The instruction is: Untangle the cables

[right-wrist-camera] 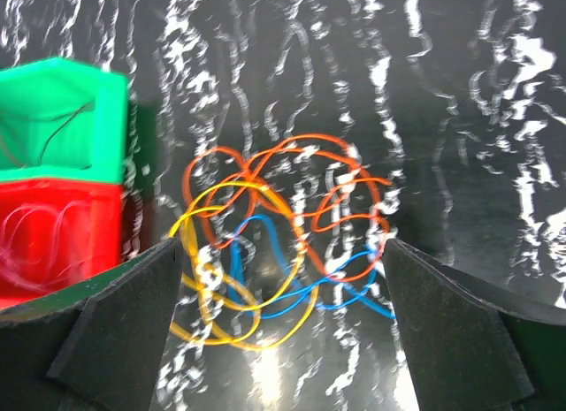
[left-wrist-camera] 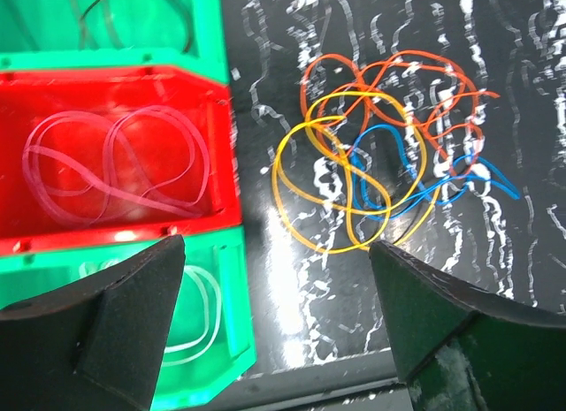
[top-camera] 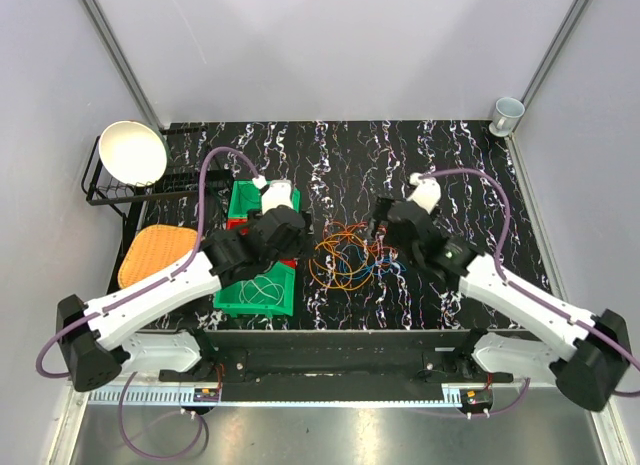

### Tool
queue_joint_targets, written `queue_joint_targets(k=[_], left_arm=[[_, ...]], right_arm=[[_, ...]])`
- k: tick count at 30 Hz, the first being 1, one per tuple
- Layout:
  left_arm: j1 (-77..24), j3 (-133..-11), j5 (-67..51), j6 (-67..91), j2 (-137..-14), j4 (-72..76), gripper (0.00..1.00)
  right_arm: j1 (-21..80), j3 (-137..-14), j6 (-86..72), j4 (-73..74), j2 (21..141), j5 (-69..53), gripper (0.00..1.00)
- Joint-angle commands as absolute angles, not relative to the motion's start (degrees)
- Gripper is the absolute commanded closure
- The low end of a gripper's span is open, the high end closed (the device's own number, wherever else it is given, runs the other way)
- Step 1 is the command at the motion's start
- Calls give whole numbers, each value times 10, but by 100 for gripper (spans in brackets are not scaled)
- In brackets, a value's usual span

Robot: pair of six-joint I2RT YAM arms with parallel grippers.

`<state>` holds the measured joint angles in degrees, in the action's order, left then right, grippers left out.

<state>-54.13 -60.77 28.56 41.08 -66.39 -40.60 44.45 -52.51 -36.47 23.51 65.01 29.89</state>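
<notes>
Cables (top-camera: 345, 257): orange, yellow and blue tangle, laid on table (top-camera: 450, 165) right of bins (top-camera: 240, 295). Left gripper (left-wrist-camera: 276, 250), right gripper (right-wrist-camera: 281, 246): held wide open, nothing gripped.

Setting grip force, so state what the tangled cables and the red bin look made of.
Cables: thin wire, probably plastic-coated; bright smooth glossy strands holding springy loops. Red bin: likely moulded plastic; glossy, slightly translucent walls with a thick rim.

Cables (top-camera: 345, 255) lie on the table (top-camera: 340, 165), right of the bins (top-camera: 250, 310).
</notes>
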Motion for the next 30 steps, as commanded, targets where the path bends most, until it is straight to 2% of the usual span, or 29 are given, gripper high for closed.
queue_joint_targets(k=[1,5,8,17,30], left_arm=[[-542,-623,266,381,-688,-328,11],[-542,-618,268,367,-712,-302,11],[-543,-611,272,359,-728,-286,11],[-542,-559,248,350,-761,-185,11],[-539,-600,220,410,-927,-151,10]], right_arm=[[444,-437,-318,107,578,369,0],[444,-390,-268,41,541,348,0],[444,-392,-253,41,550,386,0],[444,-410,-238,33,602,380,0],[436,-419,-241,32,635,365,0]])
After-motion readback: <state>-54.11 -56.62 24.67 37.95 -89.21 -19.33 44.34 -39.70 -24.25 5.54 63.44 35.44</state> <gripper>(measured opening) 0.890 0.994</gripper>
